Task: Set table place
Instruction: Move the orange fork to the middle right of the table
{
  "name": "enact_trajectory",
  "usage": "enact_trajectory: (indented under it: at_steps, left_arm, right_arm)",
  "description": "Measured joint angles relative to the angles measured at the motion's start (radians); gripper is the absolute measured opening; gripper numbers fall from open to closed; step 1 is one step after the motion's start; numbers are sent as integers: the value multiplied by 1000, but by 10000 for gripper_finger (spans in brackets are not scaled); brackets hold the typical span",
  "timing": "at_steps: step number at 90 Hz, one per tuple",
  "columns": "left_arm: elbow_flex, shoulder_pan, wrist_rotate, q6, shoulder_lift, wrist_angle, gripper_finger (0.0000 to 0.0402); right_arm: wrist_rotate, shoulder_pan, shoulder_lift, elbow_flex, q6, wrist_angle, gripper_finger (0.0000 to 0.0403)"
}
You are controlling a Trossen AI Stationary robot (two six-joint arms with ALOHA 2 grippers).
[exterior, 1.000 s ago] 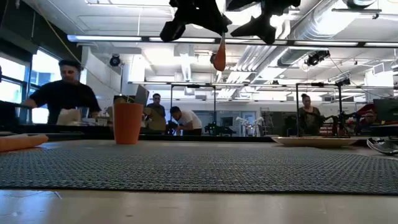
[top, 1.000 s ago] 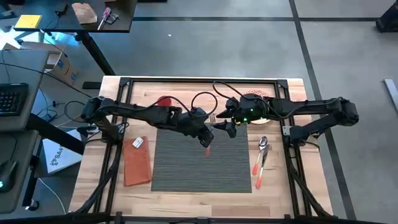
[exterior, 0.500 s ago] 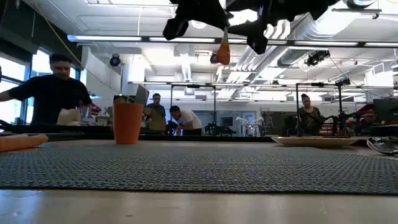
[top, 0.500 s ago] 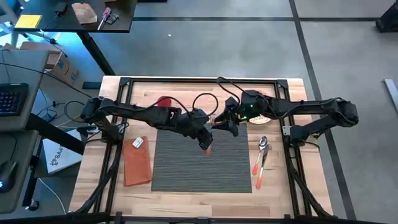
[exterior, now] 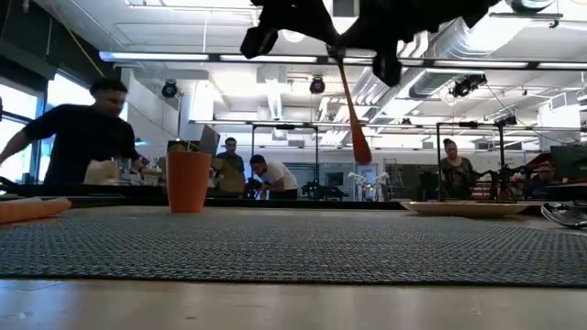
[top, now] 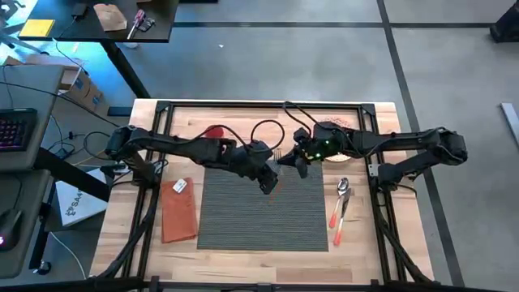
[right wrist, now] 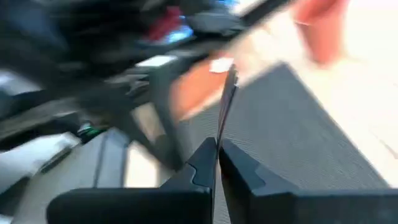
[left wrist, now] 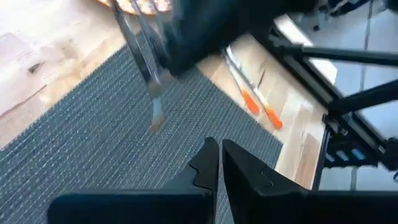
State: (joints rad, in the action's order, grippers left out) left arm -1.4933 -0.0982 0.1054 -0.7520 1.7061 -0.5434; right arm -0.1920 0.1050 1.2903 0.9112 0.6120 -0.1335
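High view: right gripper (top: 293, 160) jaws clench the hanging fork (exterior: 351, 110) over the placemat (top: 259, 223), likely for laying; left gripper (top: 268, 180) jaws closed, empty.

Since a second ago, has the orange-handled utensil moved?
Yes. In the low view the orange-handled metal utensil has swung down; its tip now hangs about level with the rim of the orange cup, farther right.

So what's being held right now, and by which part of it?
The right pincer holds the orange-handled utensil by its metal end, with the handle hanging down over the placemat.
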Motion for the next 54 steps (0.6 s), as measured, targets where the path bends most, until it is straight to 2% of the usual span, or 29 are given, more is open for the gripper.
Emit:
enact_trajectory:
  at_steps: [14, 27, 37, 54]
  left_arm:
    - [0, 0, 2, 14, 0, -109, 62]
    - [0, 1, -7, 38, 0, -176, 96]
    - [0, 1, -10, 60, 0, -196, 109]
    - [0, 13, -10, 139, 0, -197, 113]
  right_arm:
    - [49, -1, -9, 0, 76, -235, 0]
    - [78, -12, -65, 0, 215, -514, 0]
    - [85, -63, -118, 0, 316, -720, 0]
    - [49, -197, -161, 2, 550, -928, 0]
